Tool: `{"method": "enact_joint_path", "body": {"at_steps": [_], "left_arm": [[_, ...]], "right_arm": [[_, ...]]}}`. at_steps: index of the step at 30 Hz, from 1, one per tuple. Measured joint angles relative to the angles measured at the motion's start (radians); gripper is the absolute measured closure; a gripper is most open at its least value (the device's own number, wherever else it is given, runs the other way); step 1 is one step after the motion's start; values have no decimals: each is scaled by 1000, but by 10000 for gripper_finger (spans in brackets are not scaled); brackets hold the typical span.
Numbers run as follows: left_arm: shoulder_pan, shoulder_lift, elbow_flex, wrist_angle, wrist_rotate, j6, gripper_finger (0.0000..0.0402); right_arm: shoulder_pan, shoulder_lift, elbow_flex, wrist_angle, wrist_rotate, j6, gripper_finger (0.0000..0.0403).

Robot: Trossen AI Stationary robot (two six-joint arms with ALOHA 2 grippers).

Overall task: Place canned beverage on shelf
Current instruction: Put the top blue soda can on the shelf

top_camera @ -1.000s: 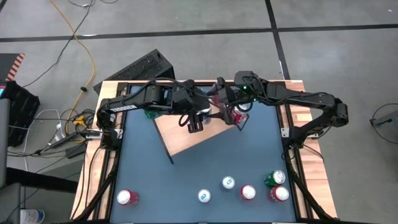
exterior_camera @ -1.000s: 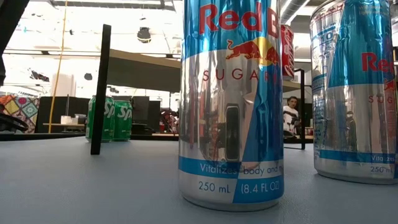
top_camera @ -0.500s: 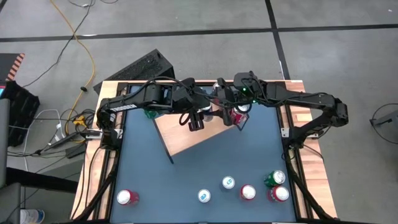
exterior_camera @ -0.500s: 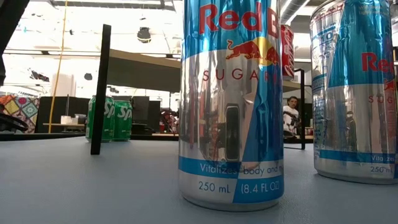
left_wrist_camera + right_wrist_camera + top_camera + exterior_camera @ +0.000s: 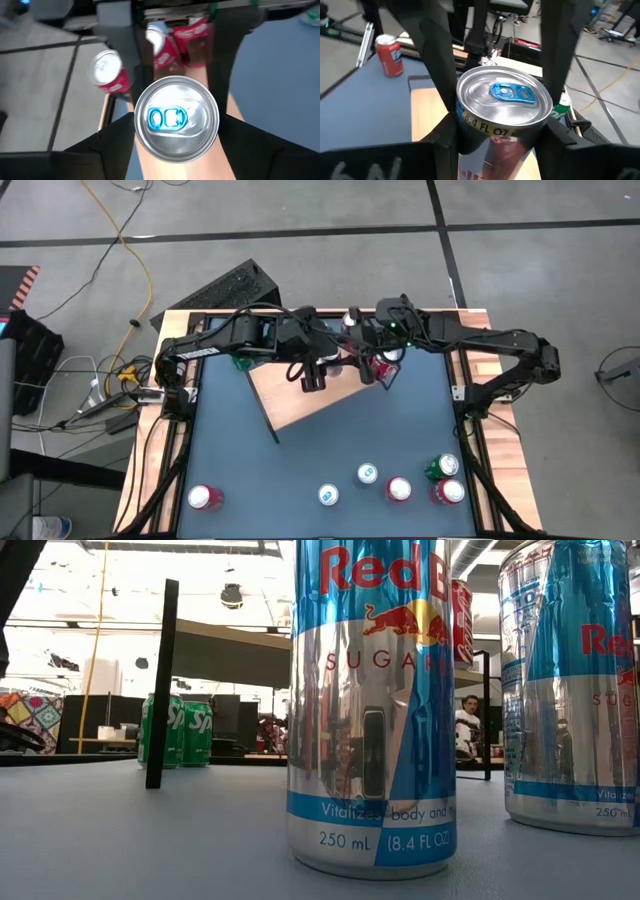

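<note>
A silver can with a blue tab (image 5: 176, 119) (image 5: 502, 107) stands upright in the air above the light wood shelf (image 5: 300, 405) at the far middle of the table. Both grippers meet at it. My left gripper (image 5: 330, 362) (image 5: 176, 147) reaches in from the table's left. My right gripper (image 5: 358, 360) (image 5: 500, 147) reaches in from the right. Each has a finger on either side of the can. The high view hides the can under the two hands. Its bottom shows in no view. My left gripper pinches the can's side wall just under the top rim (image 5: 134, 137) between its two fingers, slanting down from the table's left. The can is upright, tab up. My right gripper pinches the same can by opposite sides under the rim (image 5: 451, 131), coming nearly level from the table's right.
A red can (image 5: 383, 370) stands at the shelf's right end, and a green can (image 5: 240, 363) stands under the left arm. Another red can (image 5: 390, 55) stands on the blue tabletop. Several cans (image 5: 398, 489) stand along the near edge, two of them large in the low view (image 5: 370, 710).
My right gripper's fingers have closed in on the can while both hands kept their places. The can has stayed upright above the shelf.
</note>
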Motion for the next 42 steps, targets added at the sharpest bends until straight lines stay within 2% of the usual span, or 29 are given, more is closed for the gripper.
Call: {"method": "enact_joint_path", "body": {"at_steps": [6,13,17,23,27,30,37,42], "left_arm": [[-3,-26,0,-40,26,-6,99],[-3,-79,0,-52,6,-61,95],[-3,-108,0,-55,-10,-88,95],[-3,-126,0,-58,-13,-100,95],[-2,-129,-25,-41,-12,-83,95],[-2,-127,-58,-1,0,-36,95],[26,-128,-114,84,143,2,95],[24,-137,-116,83,119,5,95]], "right_arm": [[0,1,-1,-20,9,-18,235],[-34,2,-1,-9,29,-19,235],[-93,2,-1,36,-47,16,235],[-203,1,-13,111,-215,64,235],[-227,1,-43,186,-318,115,235],[-215,-2,-43,186,-342,114,235],[-176,-11,-43,167,-342,89,235],[-179,-54,-42,140,-340,74,235]]}}
